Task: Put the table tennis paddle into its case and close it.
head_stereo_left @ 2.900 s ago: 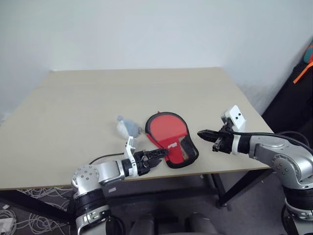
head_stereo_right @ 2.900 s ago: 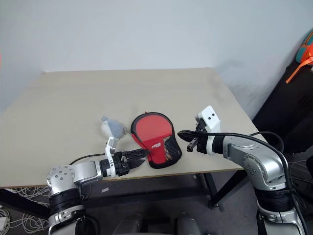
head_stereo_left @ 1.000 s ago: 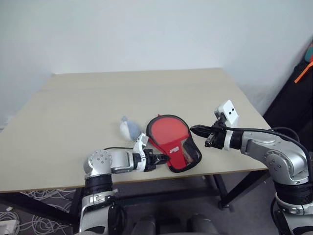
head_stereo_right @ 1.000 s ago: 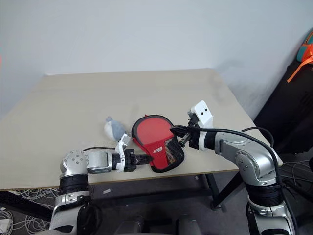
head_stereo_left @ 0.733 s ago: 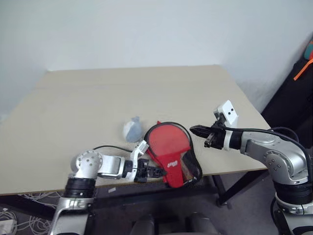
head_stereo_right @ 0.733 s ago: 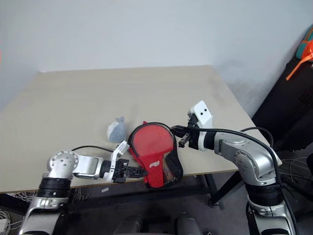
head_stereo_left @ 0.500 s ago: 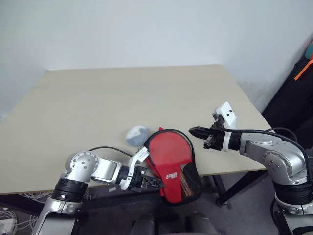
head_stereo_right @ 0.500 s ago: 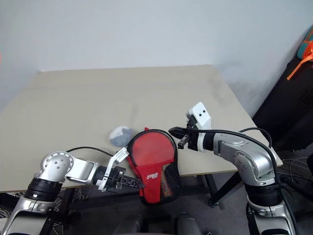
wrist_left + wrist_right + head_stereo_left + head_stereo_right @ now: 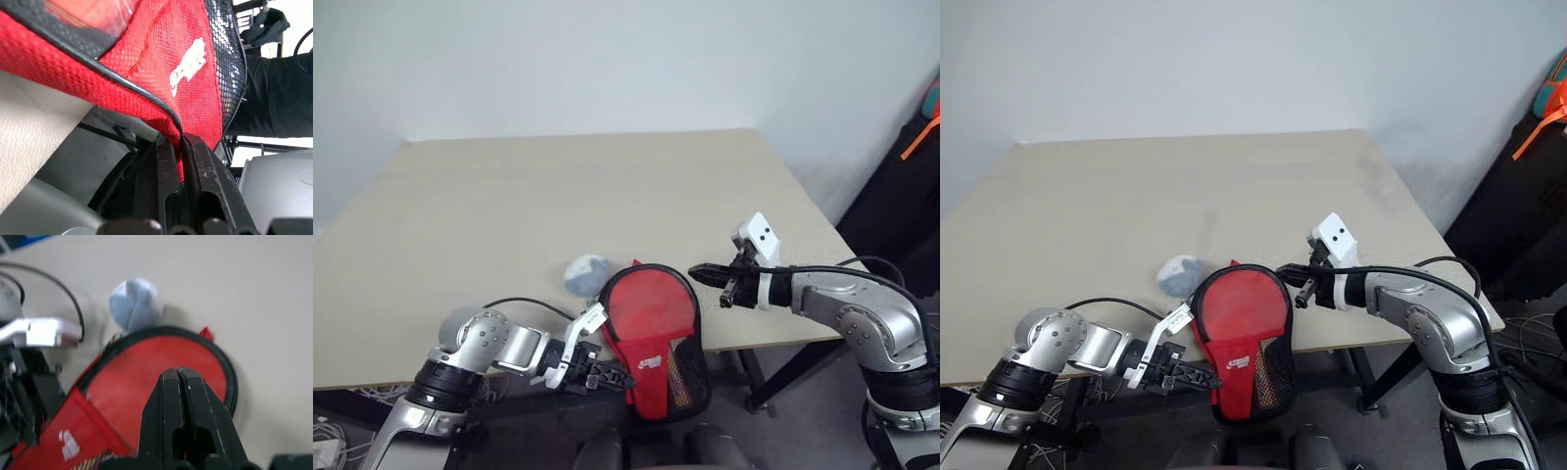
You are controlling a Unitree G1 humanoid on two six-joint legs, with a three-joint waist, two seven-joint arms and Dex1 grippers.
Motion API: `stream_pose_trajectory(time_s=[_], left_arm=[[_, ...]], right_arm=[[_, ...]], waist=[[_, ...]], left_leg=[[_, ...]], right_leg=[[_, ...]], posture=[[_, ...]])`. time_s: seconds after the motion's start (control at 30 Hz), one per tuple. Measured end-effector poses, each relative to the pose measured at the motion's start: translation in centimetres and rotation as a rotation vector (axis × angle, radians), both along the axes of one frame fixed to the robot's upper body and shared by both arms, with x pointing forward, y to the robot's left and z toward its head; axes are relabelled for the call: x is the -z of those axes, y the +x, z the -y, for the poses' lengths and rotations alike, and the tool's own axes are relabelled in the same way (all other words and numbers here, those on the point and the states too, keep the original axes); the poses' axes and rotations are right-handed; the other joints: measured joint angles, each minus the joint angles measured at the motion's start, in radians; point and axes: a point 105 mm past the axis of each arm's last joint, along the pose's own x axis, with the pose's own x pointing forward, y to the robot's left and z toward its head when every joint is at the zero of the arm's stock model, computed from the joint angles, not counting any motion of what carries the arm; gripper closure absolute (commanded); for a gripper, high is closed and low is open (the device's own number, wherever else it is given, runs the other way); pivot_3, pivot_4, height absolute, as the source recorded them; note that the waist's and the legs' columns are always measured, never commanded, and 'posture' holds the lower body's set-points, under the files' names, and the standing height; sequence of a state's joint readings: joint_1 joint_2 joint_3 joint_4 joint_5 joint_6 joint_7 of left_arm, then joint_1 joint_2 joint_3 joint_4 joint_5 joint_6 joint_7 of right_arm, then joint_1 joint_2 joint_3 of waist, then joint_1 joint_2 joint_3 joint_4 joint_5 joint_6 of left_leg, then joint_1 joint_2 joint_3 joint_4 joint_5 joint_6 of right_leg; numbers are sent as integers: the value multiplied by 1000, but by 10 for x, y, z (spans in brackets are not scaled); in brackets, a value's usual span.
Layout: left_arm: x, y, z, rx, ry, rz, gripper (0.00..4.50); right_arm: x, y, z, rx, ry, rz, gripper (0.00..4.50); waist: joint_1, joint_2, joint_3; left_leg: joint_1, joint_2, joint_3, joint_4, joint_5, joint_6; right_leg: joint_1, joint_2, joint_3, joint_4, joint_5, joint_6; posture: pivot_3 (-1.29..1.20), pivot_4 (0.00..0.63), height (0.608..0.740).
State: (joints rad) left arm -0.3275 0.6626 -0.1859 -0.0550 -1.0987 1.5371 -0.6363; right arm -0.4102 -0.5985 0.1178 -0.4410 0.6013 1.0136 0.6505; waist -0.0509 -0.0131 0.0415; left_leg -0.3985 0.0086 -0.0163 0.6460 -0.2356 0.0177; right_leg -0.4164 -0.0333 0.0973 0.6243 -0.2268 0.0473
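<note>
The red fabric case [image 9: 651, 318] with black trim, a white logo and a mesh pocket lies half over the table's front edge, its narrow end hanging below the tabletop. My left gripper [image 9: 623, 380] is shut on the case's lower left rim; the left wrist view shows the black piping [image 9: 166, 110] pinched between the fingers. Just past the case's upper right edge my right gripper [image 9: 697, 270] hovers, shut and holding nothing. In the right wrist view its fingertips [image 9: 178, 374] hang over the round red end of the case [image 9: 161, 367]. The paddle is hidden.
A small grey-white lump [image 9: 585, 272] sits on the beige table [image 9: 558, 186] against the case's upper left edge. Black gear with orange straps [image 9: 913, 166] stands past the table's right side. A pale wall rises behind the far edge.
My left gripper has dragged the case back toward the front edge, so it now hangs partly off the table. The lump shifted with it. The right gripper has barely moved.
</note>
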Motion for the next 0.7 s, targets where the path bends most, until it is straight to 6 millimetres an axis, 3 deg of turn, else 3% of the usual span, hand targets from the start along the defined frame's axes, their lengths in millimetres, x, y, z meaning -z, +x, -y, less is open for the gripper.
stream_pose_trajectory(time_s=[0.17,0.37,0.5,0.7], left_arm=[[1,1,0,2,-2,3,4486],[2,2,2,0,0,10,4486],[3,5,0,-13,9,17,3511],[-15,16,-12,-93,-27,48,1454]], right_arm=[[9,-13,8,-118,-95,4,4500],[6,-31,10,-304,-158,53,4500],[3,-32,8,-371,-180,76,4500],[2,-23,8,-367,-188,91,4500]], waist=[[0,0,0],[0,0,1],[0,-2,2],[0,-7,5]], left_leg=[[2,0,0,1,0,0],[4,0,-1,4,0,0],[4,1,-1,7,0,0],[2,2,-1,5,0,0]], right_leg=[[1,0,0,0,0,0],[5,0,-1,0,0,0],[5,-1,-2,0,0,0],[5,-1,-2,1,1,0]], posture=[[0,0,739],[0,0,739],[0,0,739],[0,0,739]])
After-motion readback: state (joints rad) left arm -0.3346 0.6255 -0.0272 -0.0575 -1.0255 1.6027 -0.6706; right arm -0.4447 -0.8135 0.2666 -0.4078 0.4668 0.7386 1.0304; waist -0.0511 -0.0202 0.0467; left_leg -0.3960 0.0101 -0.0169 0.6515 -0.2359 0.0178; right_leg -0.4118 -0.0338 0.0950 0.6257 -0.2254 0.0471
